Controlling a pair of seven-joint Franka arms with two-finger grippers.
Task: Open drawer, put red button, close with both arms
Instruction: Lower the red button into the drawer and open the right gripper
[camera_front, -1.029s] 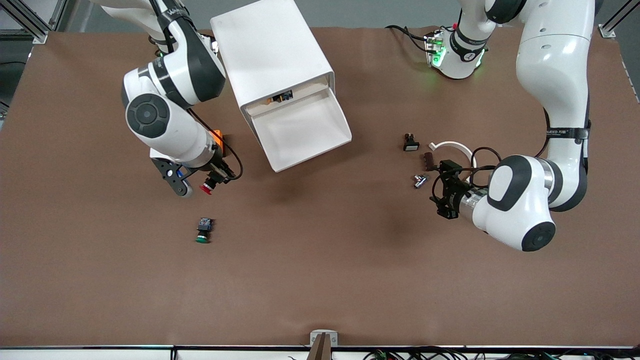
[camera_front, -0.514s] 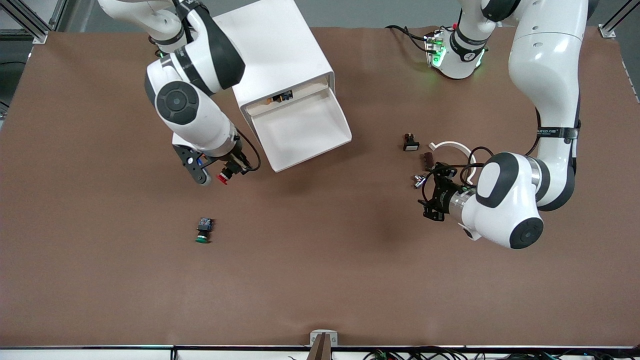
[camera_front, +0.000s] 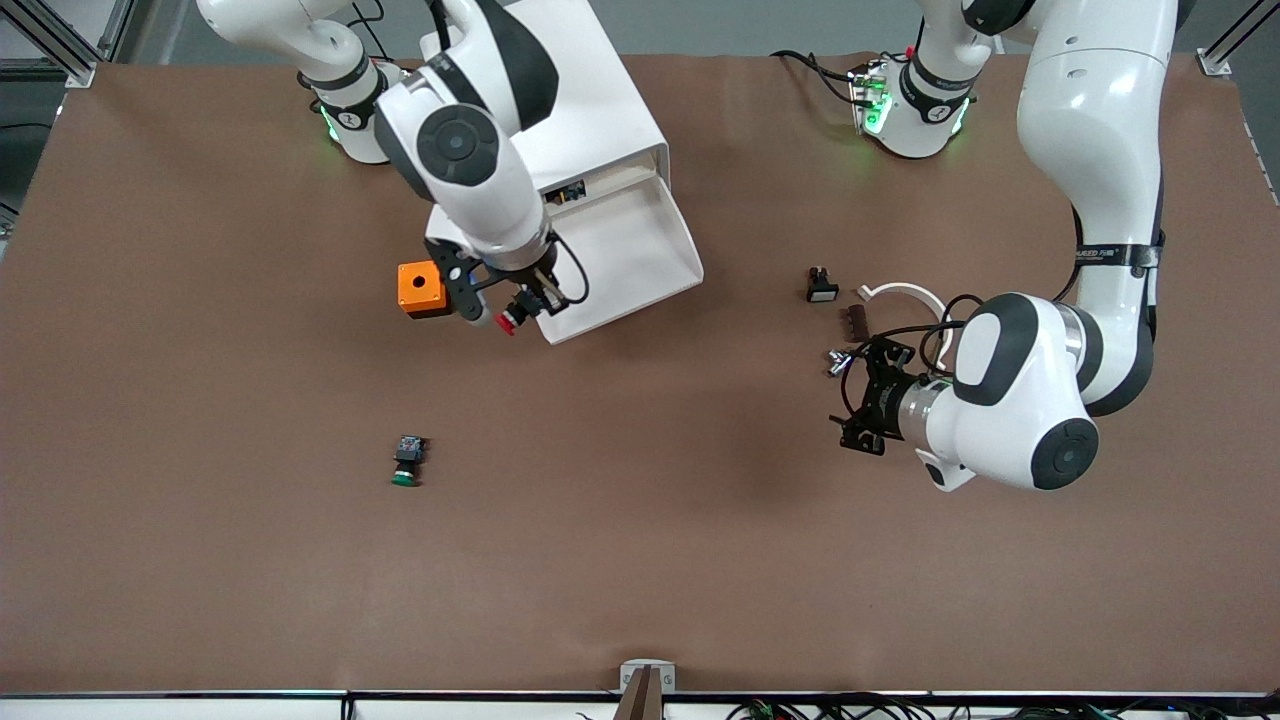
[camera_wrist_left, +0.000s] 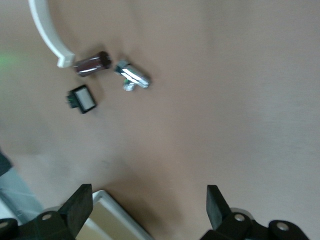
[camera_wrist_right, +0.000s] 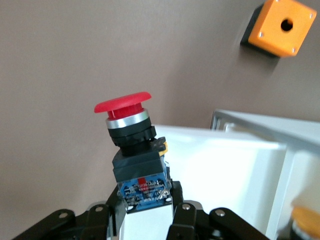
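The drawer (camera_front: 610, 255) stands pulled out of the white cabinet (camera_front: 540, 90) and holds a small black-and-orange part near its back. My right gripper (camera_front: 522, 303) is shut on the red button (camera_front: 509, 322) and holds it over the drawer's front corner on the orange box's side. In the right wrist view the fingers (camera_wrist_right: 182, 215) clamp the button's blue end, with the red cap (camera_wrist_right: 123, 104) pointing away and the drawer's rim (camera_wrist_right: 235, 119) beside it. My left gripper (camera_front: 862, 408) is open and empty over bare table, near the small parts. The left wrist view shows its gripper (camera_wrist_left: 148, 202) wide apart, with a drawer corner (camera_wrist_left: 112, 215) in sight.
An orange box with a hole (camera_front: 421, 288) sits beside the drawer's front corner. A green-capped button (camera_front: 405, 463) lies nearer the camera. A black switch (camera_front: 821, 285), a white curved piece (camera_front: 900, 293), a brown part (camera_front: 857, 320) and a metal part (camera_front: 838, 362) lie by the left gripper.
My right gripper has carried the red button from over the table by the orange box to the drawer's front corner, uncovering the box. My left gripper has drifted slightly toward the drawer.
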